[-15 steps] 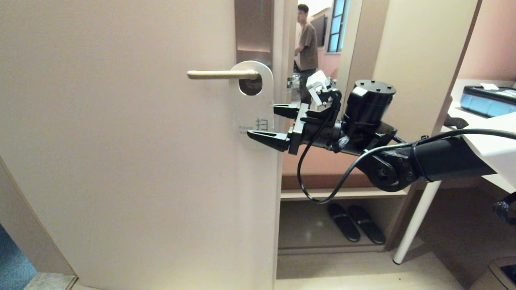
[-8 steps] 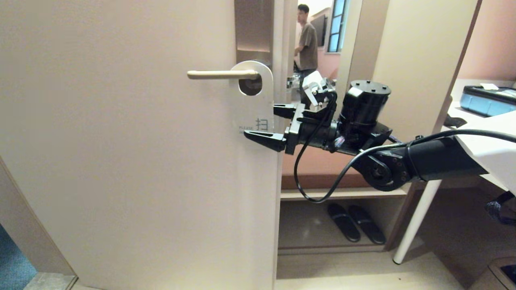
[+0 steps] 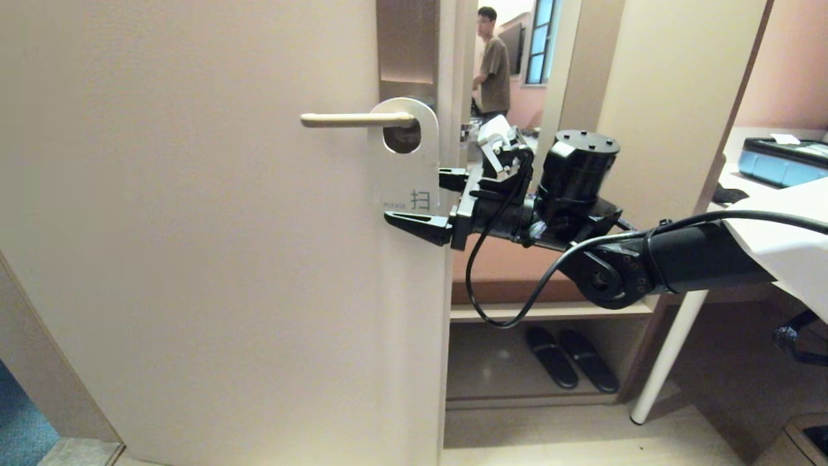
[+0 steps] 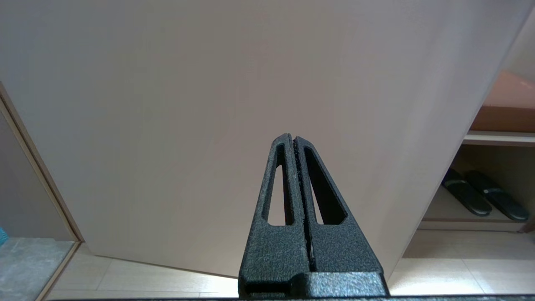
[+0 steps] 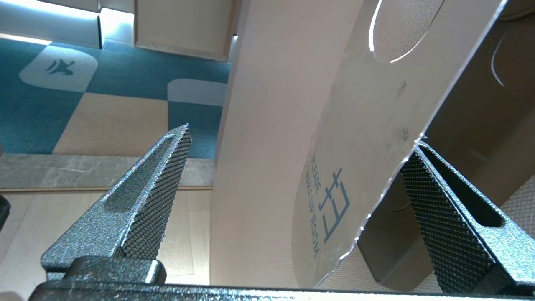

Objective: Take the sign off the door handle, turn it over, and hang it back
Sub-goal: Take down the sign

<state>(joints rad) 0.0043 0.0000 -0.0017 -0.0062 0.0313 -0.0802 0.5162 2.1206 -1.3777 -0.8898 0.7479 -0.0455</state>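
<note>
The sign [image 3: 407,162] hangs white face out on the door handle [image 3: 356,120], a pale brass lever on a brown plate. It carries a blue character and the words "please make up room". My right gripper [image 3: 416,197] reaches in from the right at the door's edge. It is open wide, with the sign's lower end between its fingers. In the right wrist view the sign [image 5: 368,138] lies close to one finger [image 5: 443,209], and the other finger [image 5: 154,184] stands far off it. My left gripper [image 4: 294,140] is shut and empty, parked low facing the door.
The door [image 3: 194,226] stands ajar and its edge [image 3: 446,291] is right by my right wrist. Beyond it a person [image 3: 493,65] stands in the far room. Dark slippers [image 3: 569,356] lie on a low shelf. A white table [image 3: 783,239] bearing a blue case [image 3: 783,162] is at right.
My right gripper has moved left, further over the sign's lower end, jaws still open. The sign and handle have not moved.
</note>
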